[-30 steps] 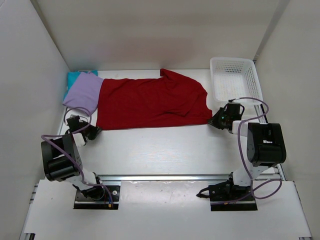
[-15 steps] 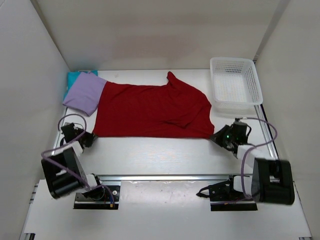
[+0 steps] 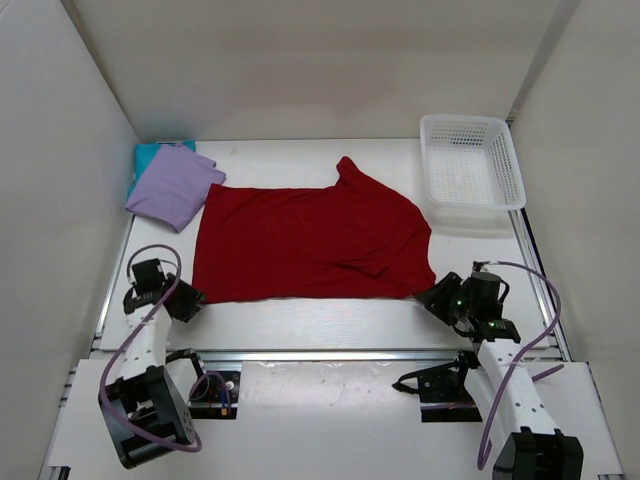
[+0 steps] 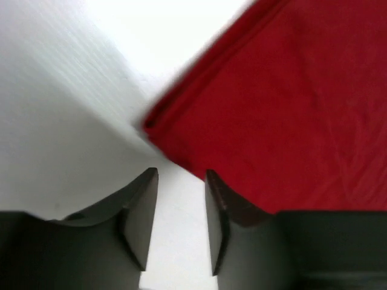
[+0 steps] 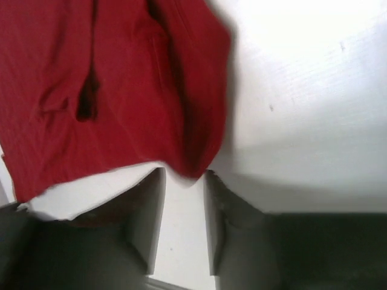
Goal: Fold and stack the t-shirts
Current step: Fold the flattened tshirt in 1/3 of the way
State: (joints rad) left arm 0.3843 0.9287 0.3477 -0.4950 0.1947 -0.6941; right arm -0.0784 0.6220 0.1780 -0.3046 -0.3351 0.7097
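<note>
Red t-shirt (image 3: 310,240) lies spread, lavender t-shirt (image 3: 175,186) on teal t-shirt (image 3: 148,155), three total; left gripper (image 4: 181,176), right gripper (image 5: 184,175) narrowly parted, empty.

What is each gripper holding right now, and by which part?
Nothing is held. The left gripper and right gripper are open, bare table in each gap; the red t-shirt has its near corners just off their tips.

top: high, looking down, far | wrists: close, low over table (image 3: 330,315) | shared: red t-shirt (image 3: 310,240) edges
</note>
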